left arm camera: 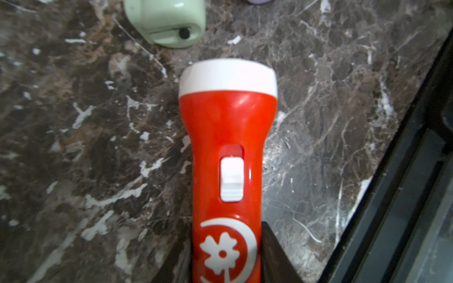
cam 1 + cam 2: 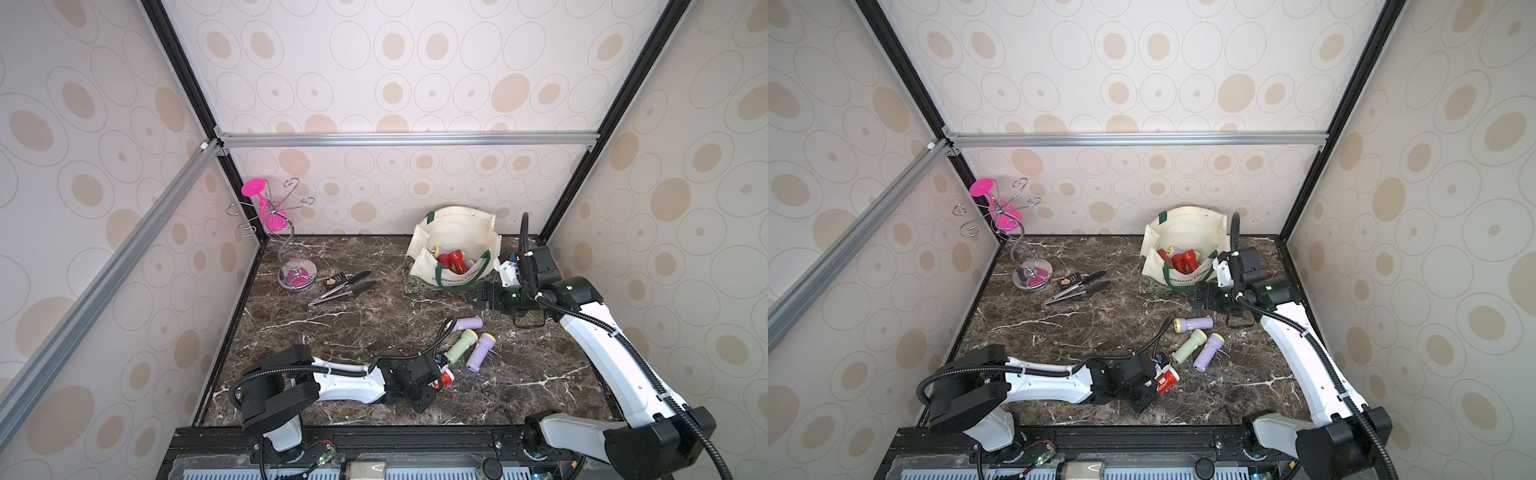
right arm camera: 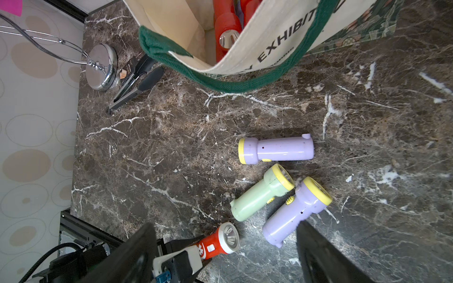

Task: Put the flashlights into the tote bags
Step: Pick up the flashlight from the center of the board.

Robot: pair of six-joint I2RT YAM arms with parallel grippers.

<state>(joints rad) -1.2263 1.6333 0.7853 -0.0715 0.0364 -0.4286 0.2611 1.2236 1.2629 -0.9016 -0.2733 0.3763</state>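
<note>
1. Flashlights sit in three places: a red flashlight (image 1: 228,137) near the front edge of the marble table (image 2: 332,332), three loose ones mid-table, and the bagged flashlights (image 2: 457,259), mostly red, inside the tote bag (image 2: 424,249).
2. The left gripper (image 1: 226,257) is clamped on the red flashlight's handle, a finger on each side. The white head sticks out past them. I cannot tell whether it is clear of the marble.
3. Just beyond that head lies the pale green flashlight (image 3: 259,196). It is side by side with a lilac flashlight (image 3: 294,210), their yellow heads close together. A second lilac flashlight (image 3: 282,149) lies apart, nearer the bag.
4. The tote bag stands open at the back right, cream with green handles.
5. The right gripper (image 2: 478,297) hovers in front of the bag, jaws wide apart and empty.
6. Black-handled tongs (image 2: 345,289) lie beside a wire stand (image 2: 297,279) at the back left.
</note>
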